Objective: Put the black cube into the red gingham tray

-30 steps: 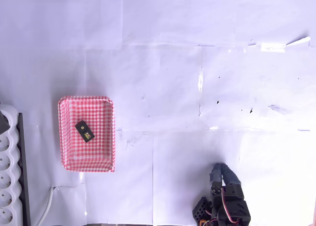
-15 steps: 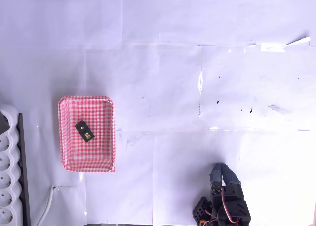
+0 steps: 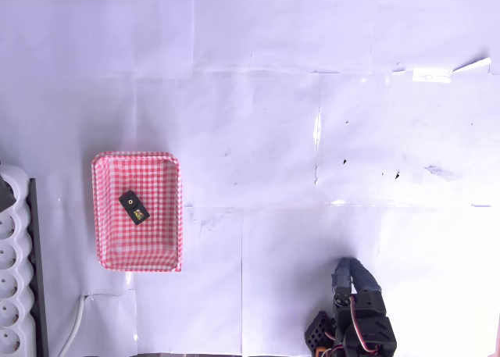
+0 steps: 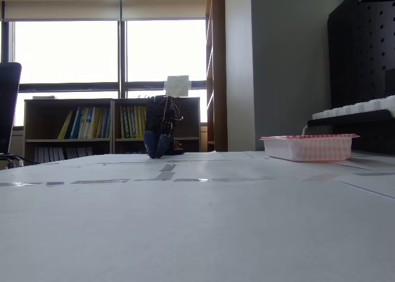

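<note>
Power strip (image 3: 12,275): white, at the far left edge of the overhead view, running down that edge; a white cable curls from below it. Just left of the tray, apart from it.

Red gingham tray (image 3: 168,216): rectangular, long axis running up-down in the overhead view, left of centre on the white table (image 3: 312,123). In the fixed view the tray (image 4: 308,147) sits at the right, seen side-on, rim raised above the tabletop.

Black cube (image 3: 133,207): lying inside the tray, on its floor, toward the left half and a little above the middle. Its long side is tilted, running from upper left to lower right in the overhead view. White ring and yellowish mark face upward. Clear of the tray walls on all sides.

Arm (image 3: 355,318): folded at the bottom of the overhead view, right of centre, well apart from the tray. In the fixed view it stands as a dark compact shape (image 4: 160,131) at the far table edge, left of the tray.

Gripper (image 3: 349,273): pointing up-picture from the folded arm, low near the base. Holds nothing that can be seen; how far the jaws are parted cannot be told, as the fingers read as one dark bluish mass in both views.

Key relation: the cube lies far to the left and somewhat up-picture from the gripper in the overhead view, with bare table between them.

Task standing (judgement): the cube rests in the tray and the arm looks parked, so the placing appears done; no further reach seems called for.
</note>
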